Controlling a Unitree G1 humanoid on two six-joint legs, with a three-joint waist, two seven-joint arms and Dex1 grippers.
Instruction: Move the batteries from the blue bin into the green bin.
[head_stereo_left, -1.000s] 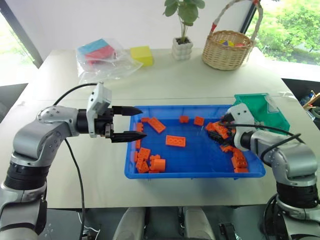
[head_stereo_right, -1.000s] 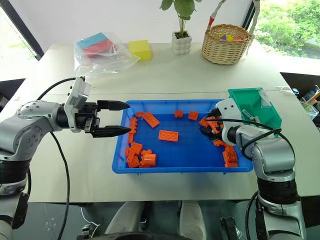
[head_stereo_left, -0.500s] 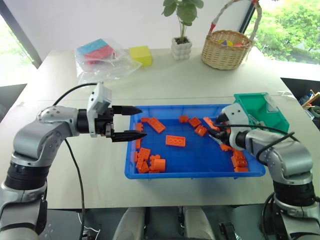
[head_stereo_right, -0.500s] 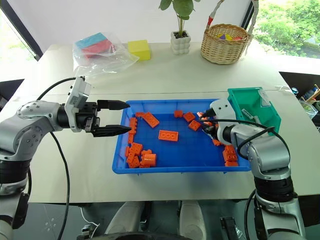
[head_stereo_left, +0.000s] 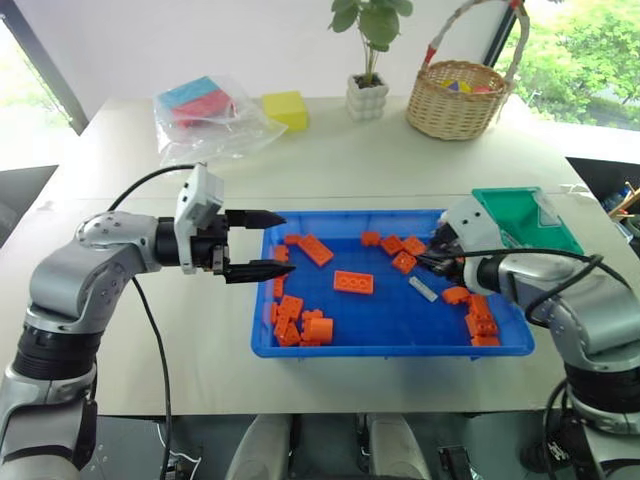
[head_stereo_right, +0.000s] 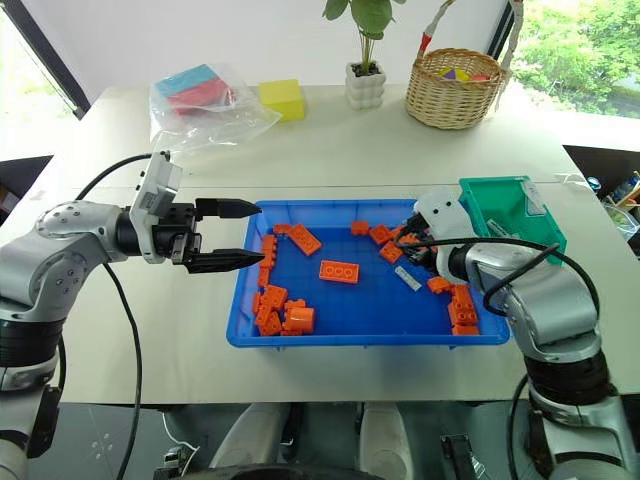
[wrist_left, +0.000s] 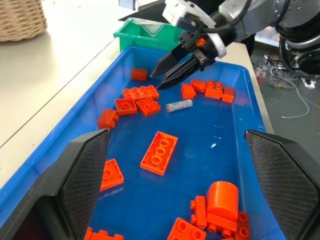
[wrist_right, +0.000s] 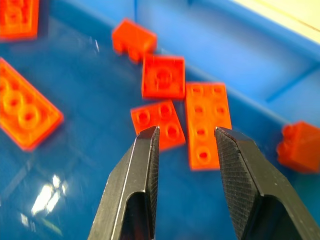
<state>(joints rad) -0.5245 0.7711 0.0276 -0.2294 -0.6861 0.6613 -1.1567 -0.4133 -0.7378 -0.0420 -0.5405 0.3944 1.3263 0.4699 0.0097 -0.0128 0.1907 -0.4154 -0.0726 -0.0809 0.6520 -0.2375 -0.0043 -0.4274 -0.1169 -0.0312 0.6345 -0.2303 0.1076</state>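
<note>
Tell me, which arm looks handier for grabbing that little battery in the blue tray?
The right. Its gripper hovers just above the battery, near the green bin. The left gripper waits at the blue bin's left end.

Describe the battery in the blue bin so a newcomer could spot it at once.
Find the blue bin in the middle of the table, then look toward its right side, near the right gripper. There the battery lies flat on bare blue floor. It is a thin white-grey cylinder; everything around it is an orange studded brick.

no legible text or labels
</note>
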